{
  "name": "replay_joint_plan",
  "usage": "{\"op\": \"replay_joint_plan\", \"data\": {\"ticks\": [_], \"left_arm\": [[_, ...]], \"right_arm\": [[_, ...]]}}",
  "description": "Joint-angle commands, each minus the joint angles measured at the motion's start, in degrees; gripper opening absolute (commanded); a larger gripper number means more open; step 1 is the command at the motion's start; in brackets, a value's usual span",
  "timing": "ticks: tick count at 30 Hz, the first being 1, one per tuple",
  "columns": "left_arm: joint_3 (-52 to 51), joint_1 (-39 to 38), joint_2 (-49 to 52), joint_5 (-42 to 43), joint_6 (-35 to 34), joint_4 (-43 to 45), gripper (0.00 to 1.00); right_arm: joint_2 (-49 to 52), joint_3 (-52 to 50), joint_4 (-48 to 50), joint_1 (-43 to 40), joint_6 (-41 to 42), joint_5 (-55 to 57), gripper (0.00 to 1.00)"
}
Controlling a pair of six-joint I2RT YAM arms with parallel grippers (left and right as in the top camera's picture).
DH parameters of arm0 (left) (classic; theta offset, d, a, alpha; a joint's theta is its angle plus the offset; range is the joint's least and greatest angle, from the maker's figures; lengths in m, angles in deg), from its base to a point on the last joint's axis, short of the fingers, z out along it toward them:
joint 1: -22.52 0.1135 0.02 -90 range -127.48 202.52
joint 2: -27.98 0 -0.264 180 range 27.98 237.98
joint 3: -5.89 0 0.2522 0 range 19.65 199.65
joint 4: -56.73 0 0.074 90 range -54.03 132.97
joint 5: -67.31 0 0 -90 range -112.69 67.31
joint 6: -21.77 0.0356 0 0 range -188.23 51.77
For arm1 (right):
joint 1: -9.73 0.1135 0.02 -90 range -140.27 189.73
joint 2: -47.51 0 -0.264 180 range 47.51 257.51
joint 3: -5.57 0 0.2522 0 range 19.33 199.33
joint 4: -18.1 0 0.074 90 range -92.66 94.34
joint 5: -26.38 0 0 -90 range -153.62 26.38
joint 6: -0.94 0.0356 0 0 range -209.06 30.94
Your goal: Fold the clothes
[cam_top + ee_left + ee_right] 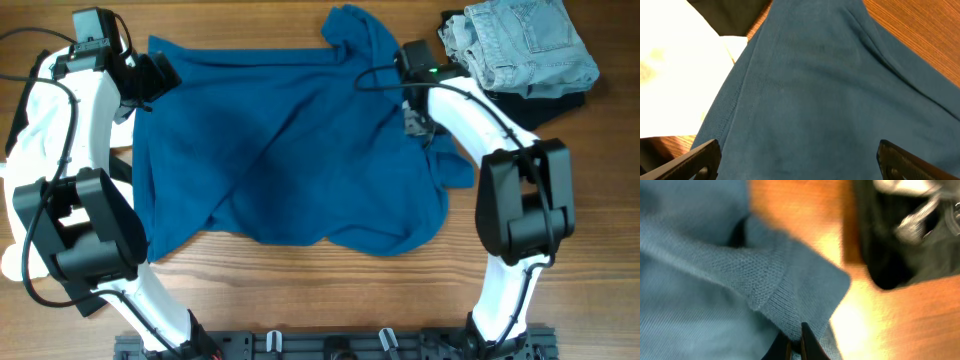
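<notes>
The clothes, a deep teal-blue shirt (290, 150), lie spread and rumpled across the middle of the wooden table. My left gripper (160, 75) hovers at the shirt's upper left edge. In the left wrist view it (797, 150) stands wide open over the blue cloth (830, 90), its fingers (695, 157) apart with nothing pinched. My right gripper (398, 62) is at the shirt's upper right corner. In the right wrist view it (796, 345) is shut on a ribbed hem (790, 295) of the shirt (700, 255).
Pale denim jeans (525, 40) lie bunched on a black garment (540, 100) at the back right, blurred in the right wrist view (910, 225). White cloth (25, 120) lies at the far left beside the shirt (675, 75). Bare wood (300, 290) shows along the front.
</notes>
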Motion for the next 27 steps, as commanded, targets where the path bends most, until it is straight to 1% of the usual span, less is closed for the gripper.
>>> {"op": "replay_joint_plan", "data": {"ticks": [1, 6, 9, 12, 15, 17, 19, 22, 23, 26, 27], "left_arm": [[-0.39, 0.09, -0.68, -0.92, 0.94, -0.07, 1.00], [-0.39, 0.09, -0.66, -0.92, 0.94, -0.11, 1.00], [-0.39, 0.09, -0.68, -0.92, 0.94, -0.09, 1.00], [-0.39, 0.09, -0.68, -0.94, 0.94, -0.07, 1.00], [-0.39, 0.09, -0.68, -0.94, 0.96, -0.09, 1.00], [-0.39, 0.09, -0.68, -1.18, 0.98, -0.11, 1.00], [-0.35, 0.11, -0.70, -2.49, 1.33, -0.02, 1.00], [0.48, 0.33, -1.49, -4.33, 5.01, 0.07, 1.00], [1.16, 0.46, -2.14, -4.37, 5.55, -0.70, 1.00], [3.19, 0.96, -5.92, -4.31, 5.40, -3.85, 1.00], [3.43, 0.96, -7.19, -4.26, 5.40, -4.48, 1.00]], "right_arm": [[0.92, 1.16, 6.40, -3.50, -2.73, -1.40, 0.04], [0.92, 1.16, 15.26, -6.95, -4.31, -4.96, 0.04], [0.92, 1.16, 18.60, -8.20, -5.73, -5.95, 0.05], [0.92, 1.16, 20.44, -8.81, -6.43, -6.60, 0.09], [0.92, 1.16, 19.85, -8.81, -6.97, -6.69, 0.15], [0.70, 1.33, 18.51, -8.81, -6.49, -9.44, 0.24], [-0.72, 2.19, 16.79, -8.81, -6.14, -15.56, 0.34], [-5.97, 3.74, 16.35, -8.81, -5.49, -22.29, 0.45], [-8.96, 4.46, 16.00, -8.81, -4.92, -23.30, 0.52], [-17.14, 5.90, 14.16, -8.81, -2.19, -23.76, 0.79], [-20.06, 5.99, 13.73, -8.81, -1.14, -24.65, 0.86]]}}
